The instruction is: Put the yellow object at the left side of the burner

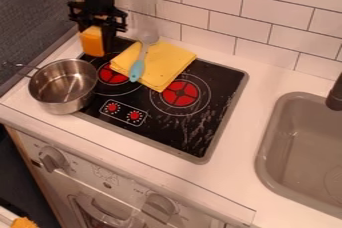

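At the upper left, over the stove's back left corner, my gripper (100,28) hangs down, shut on a yellow-orange block (92,42). The block is upright and hides part of the fingers. Below and to the right of it, the left burner (112,74) shows red on the black stove top (190,137), partly covered by a folded yellow cloth. The right burner (180,93) lies nearer the middle of the stove.
A metal pot (63,87) stands at the stove's left edge, its handle pointing left. A blue-handled spatula (137,67) lies on the yellow cloth (163,64). Tiled wall (227,22) rises behind; a grey sink (304,147) is at right.
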You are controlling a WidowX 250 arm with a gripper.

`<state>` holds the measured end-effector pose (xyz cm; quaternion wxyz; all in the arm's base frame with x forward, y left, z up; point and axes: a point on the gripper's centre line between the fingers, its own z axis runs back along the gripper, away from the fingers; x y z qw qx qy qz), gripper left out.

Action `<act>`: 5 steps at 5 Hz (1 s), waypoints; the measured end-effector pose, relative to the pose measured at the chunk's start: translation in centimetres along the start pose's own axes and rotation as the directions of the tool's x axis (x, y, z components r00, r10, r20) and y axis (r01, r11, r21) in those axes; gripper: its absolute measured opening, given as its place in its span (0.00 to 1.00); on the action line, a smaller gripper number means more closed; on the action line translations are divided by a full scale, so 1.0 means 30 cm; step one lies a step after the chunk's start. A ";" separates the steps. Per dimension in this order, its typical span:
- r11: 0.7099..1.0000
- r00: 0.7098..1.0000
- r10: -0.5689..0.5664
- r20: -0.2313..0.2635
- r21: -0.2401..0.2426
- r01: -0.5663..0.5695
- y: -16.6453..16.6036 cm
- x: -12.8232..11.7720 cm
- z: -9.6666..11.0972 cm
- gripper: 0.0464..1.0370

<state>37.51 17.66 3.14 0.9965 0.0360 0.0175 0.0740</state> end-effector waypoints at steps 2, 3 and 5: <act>0.999 0.999 -0.039 -0.004 -0.004 0.039 -0.002 -0.003 -0.002 0.98; 0.997 0.998 -0.064 0.026 -0.032 0.065 -0.024 -0.009 0.042 0.97; 0.994 0.992 -0.101 0.077 -0.039 0.104 -0.106 -0.042 0.126 0.97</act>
